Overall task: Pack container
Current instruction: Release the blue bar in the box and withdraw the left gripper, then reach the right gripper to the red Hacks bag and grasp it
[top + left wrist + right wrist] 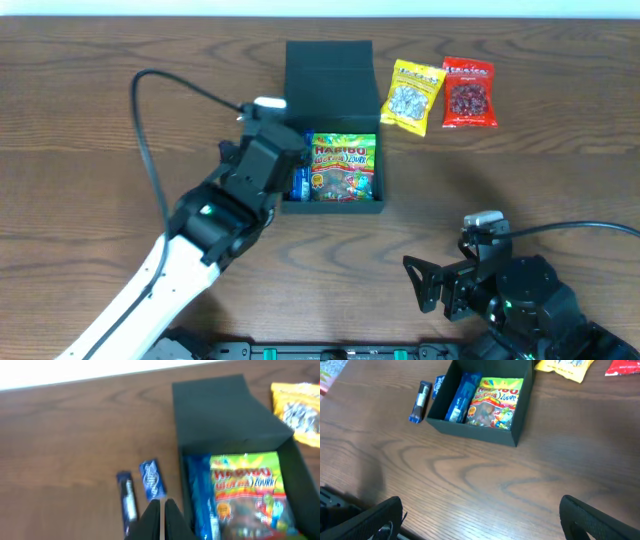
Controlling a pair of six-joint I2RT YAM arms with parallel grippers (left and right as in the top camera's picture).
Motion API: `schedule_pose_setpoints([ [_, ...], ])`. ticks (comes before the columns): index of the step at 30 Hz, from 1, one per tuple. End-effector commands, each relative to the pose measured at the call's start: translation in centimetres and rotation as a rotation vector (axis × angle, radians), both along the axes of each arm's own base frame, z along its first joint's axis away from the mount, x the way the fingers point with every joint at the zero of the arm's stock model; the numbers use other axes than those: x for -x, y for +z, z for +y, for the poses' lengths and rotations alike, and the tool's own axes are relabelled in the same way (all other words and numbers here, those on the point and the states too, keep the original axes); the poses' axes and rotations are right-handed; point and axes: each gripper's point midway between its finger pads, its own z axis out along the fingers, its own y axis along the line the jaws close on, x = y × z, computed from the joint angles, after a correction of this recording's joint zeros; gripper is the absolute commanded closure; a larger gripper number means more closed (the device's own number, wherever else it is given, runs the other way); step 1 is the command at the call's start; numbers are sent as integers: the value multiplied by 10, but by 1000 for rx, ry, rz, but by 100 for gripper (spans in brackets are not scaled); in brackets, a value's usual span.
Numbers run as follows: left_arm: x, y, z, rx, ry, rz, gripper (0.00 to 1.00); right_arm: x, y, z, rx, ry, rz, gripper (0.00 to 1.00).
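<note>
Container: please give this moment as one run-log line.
container open | inside: Haribo bag, blue packet | outside: yellow packet, red packet, two small blue packets | left gripper shut, empty | right gripper open, empty

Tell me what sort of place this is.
Probably a robot lab workbench: the cabled left arm and right arm reach over a wood-grain table, where a container holds a Haribo bag, with a yellow packet and red packet beside it.

Overhead: left arm (pixel 200 228) covers the left wall of the container (pixel 328 68) and the surface (pixel 80 100) just beside it. Left wrist: yellow snack packet (pixel 300 412) cut by right edge, blurred; Haribo bag (pixel 247 490) runs off the bottom; print on small blue packet (pixel 151 479) and dark stick packet (pixel 127 500) unreadable. Right wrist: red packet (pixel 626 366) cut off at top edge.
</note>
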Motion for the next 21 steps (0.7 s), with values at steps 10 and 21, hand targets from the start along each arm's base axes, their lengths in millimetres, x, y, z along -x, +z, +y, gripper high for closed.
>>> schedule_pose_setpoints([
  [10, 53, 9, 12, 202, 0, 123, 94, -1, 12, 9, -215, -136, 94, 1],
  [21, 91, 30, 38, 222, -7, 85, 77, -33, 23, 2, -194, -242, 0, 1],
])
